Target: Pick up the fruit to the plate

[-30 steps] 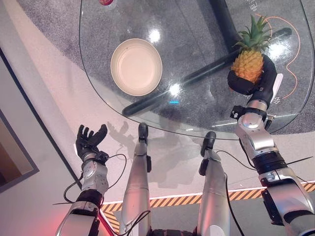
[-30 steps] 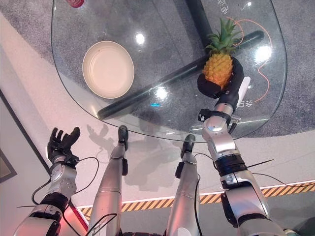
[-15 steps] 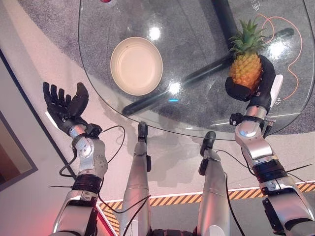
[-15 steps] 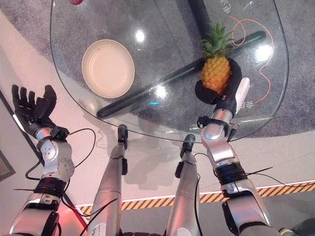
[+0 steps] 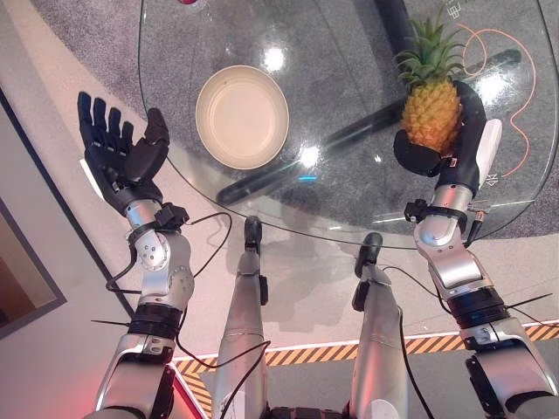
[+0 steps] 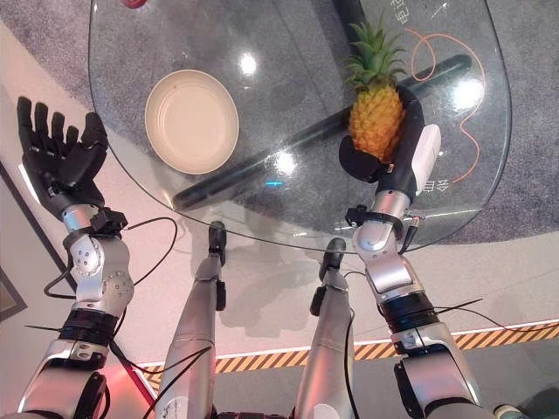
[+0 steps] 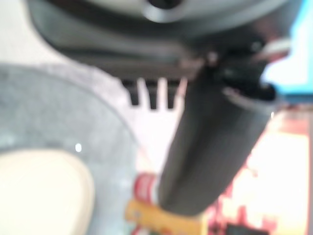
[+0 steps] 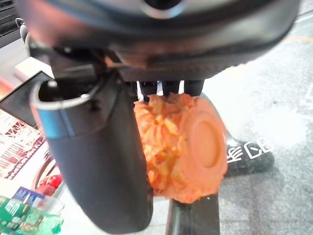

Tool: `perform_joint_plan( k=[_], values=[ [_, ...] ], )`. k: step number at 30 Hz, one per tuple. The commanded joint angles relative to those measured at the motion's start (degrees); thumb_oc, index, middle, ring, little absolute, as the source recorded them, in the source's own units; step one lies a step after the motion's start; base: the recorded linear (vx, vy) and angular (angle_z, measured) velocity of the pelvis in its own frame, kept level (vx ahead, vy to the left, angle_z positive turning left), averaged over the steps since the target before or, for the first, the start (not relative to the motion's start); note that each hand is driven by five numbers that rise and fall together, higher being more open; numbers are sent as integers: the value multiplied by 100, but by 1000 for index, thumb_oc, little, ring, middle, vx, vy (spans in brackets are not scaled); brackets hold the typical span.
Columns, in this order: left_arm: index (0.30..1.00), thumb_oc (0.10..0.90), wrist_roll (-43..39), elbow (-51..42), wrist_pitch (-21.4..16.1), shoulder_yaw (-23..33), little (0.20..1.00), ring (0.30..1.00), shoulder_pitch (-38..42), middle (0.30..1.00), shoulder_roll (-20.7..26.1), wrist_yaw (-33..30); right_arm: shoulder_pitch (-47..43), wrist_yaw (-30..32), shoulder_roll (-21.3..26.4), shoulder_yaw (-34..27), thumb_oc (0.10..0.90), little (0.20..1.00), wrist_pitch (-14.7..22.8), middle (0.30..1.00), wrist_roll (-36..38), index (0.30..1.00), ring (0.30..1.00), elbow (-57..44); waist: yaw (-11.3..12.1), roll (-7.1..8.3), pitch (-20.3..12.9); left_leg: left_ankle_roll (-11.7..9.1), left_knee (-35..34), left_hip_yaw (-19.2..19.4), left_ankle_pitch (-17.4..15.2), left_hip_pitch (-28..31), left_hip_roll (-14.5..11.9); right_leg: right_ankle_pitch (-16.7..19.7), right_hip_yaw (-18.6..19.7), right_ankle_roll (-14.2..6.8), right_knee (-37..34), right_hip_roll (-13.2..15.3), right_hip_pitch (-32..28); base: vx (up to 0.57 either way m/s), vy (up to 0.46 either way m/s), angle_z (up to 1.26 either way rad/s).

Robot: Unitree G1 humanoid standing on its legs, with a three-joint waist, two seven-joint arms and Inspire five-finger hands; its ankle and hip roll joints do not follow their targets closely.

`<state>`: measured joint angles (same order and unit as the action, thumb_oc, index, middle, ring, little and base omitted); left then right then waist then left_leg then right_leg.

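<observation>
Pineapple (image 5: 431, 113) in right robot hand (image 5: 454, 148), glass table (image 5: 349, 52)

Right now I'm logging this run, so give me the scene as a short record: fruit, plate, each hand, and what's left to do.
fruit: pineapple, crown pointing away from the robot, over the glass table's right side
plate: cream-coloured plate, nothing in it, on the table's left part
right hand: right hand curled round the pineapple's lower body
left hand: left hand off the table's left edge, fingers straight, holding nothing
task left: pineapple not yet on the plate
</observation>
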<state>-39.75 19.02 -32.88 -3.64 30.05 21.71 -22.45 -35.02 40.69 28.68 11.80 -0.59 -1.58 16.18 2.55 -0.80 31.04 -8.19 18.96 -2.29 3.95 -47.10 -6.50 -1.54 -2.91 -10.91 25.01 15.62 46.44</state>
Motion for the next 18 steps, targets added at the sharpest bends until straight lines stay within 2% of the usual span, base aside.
perform_joint_plan(
  k=[1,6,18],
  values=[
    [900,800,192,-647,-361,136,900,900,354,900,202,545,-296,5,141,-194,100,200,663,300,-578,300,300,-1068,-86,51,-125,482,310,-7,-433,160,120,443,-245,379,-408,-56,-127,0,0,0],
    [900,800,151,-934,-72,-77,900,900,483,900,117,955,-328,-109,97,-172,100,200,711,300,-646,300,300,-1250,-125,65,-125,485,301,4,-434,183,129,460,-221,365,-423,-61,-137,0,0,0],
    [900,800,-639,-1269,874,-704,900,900,897,900,-169,1856,-606,-424,-34,-7,100,200,851,300,-865,300,300,-1661,-244,80,-125,504,256,67,-423,246,126,519,-149,311,-457,-82,-150,0,0,0]
  ],
)
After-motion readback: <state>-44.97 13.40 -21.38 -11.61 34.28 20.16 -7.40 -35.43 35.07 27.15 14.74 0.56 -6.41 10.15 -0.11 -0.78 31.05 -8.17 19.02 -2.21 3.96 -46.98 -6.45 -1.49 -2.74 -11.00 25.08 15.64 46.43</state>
